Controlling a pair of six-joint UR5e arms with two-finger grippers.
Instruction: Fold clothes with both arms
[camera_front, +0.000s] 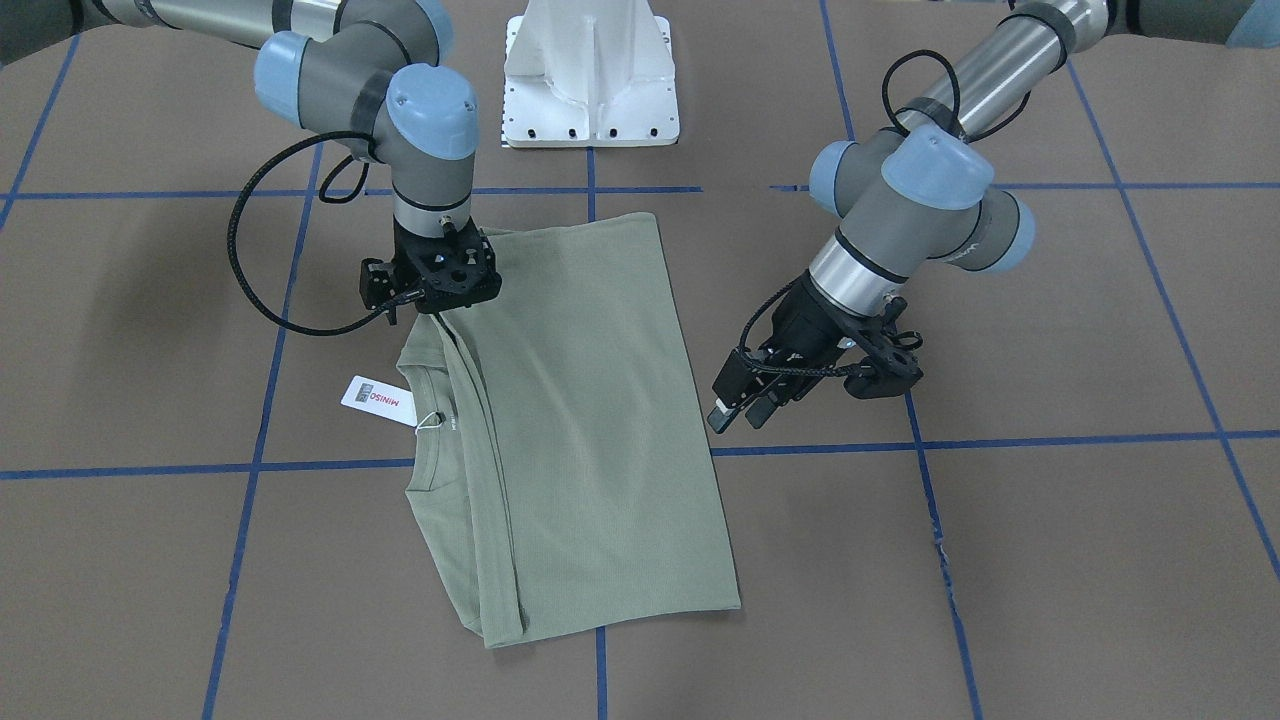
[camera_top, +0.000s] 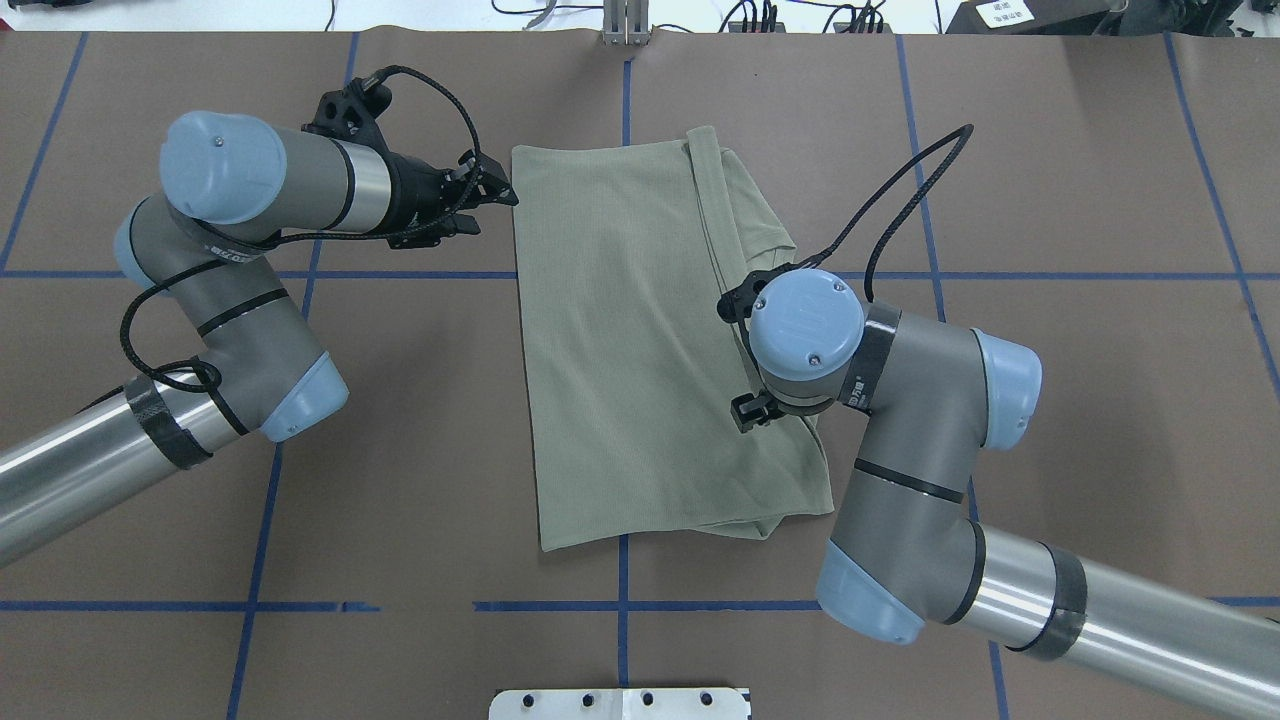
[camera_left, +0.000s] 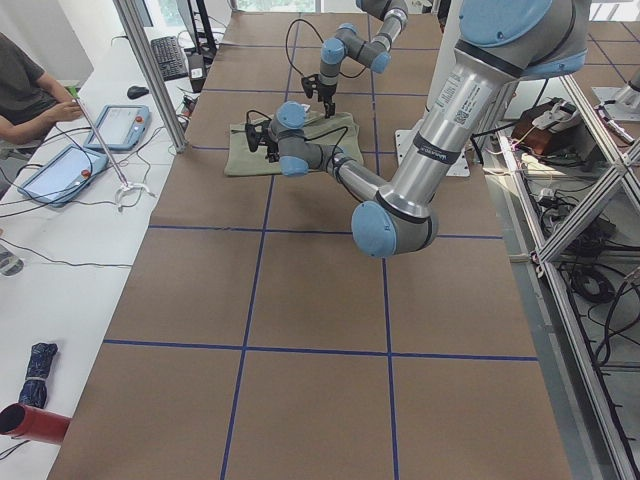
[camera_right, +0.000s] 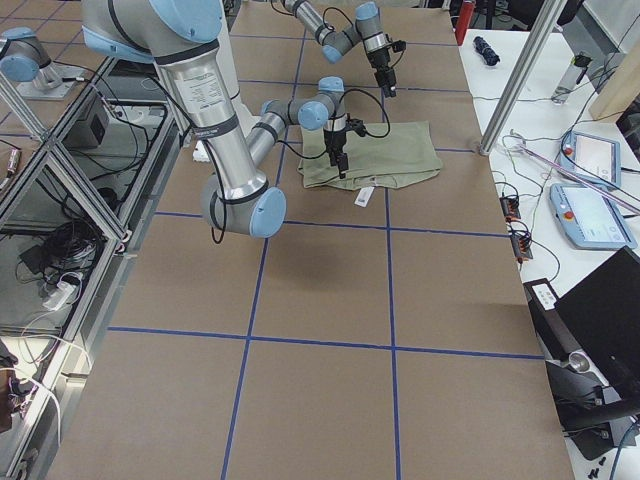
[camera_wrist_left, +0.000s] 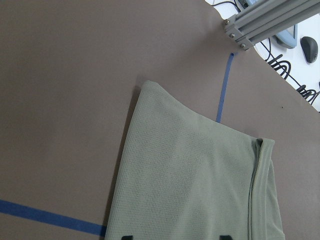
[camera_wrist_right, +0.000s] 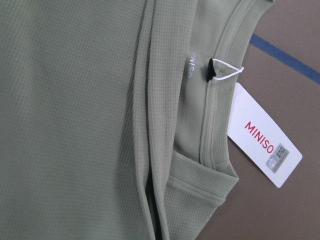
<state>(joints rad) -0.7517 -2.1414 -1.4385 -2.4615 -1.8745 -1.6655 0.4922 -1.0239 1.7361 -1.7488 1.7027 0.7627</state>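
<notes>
The olive-green shirt (camera_front: 590, 420) lies flat on the brown table, folded lengthwise into a long rectangle (camera_top: 620, 350). Its ribbed neck (camera_wrist_right: 220, 100) and white price tag (camera_front: 378, 398) poke out along the folded edge. My right gripper (camera_front: 440, 312) points straight down at that edge near the neck. Its fingers are hidden under the wrist, so I cannot tell whether they hold cloth. My left gripper (camera_front: 738, 415) hovers open just off the shirt's opposite long edge, near a far corner (camera_top: 495, 205). Its tips (camera_wrist_left: 175, 237) stand apart with nothing between them.
The white pedestal (camera_front: 590, 70) stands at the robot's side of the table. Blue tape lines (camera_front: 250, 470) grid the brown surface. An aluminium post (camera_wrist_left: 265, 20) rises at the far edge. A person (camera_left: 25, 90) sits at a side desk with tablets.
</notes>
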